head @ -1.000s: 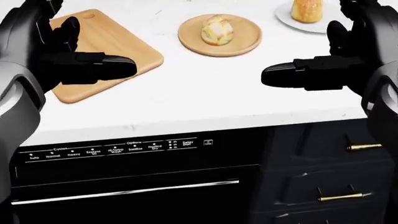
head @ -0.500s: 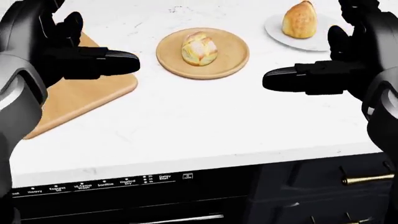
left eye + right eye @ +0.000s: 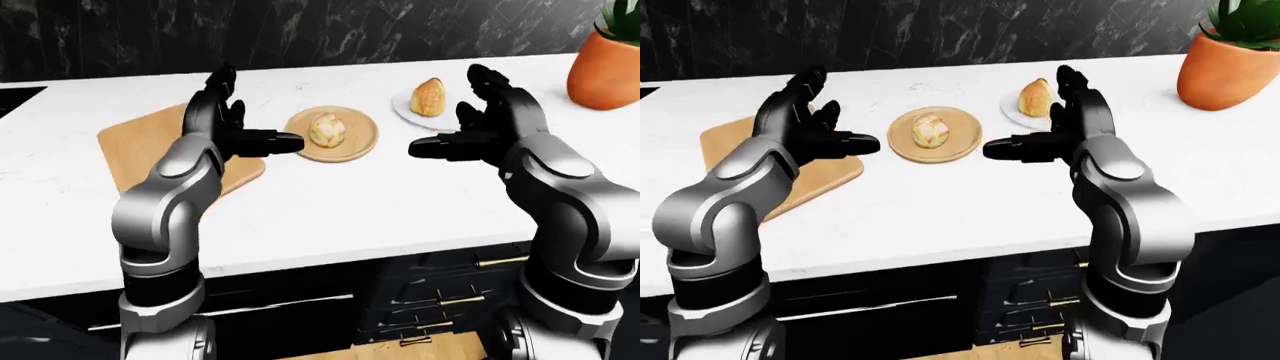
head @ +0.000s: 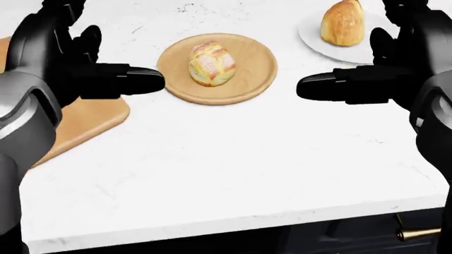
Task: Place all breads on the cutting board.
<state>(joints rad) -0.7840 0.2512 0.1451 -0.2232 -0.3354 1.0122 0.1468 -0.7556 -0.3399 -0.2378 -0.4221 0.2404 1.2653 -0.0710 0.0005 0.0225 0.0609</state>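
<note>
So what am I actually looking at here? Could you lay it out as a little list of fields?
setting: white marble counter, dark cabinets below
cutting board: wooden, at the view's left, no bread on it
bread roll: on a round wooden plate
second bread: on a white plate, toward the view's upper right
left hand: open, holding nothing, raised over the board's edge
right hand: open, holding nothing, beside the white plate
plant pot: orange, far right of the counter
task progress: neither bread moved yet
</note>
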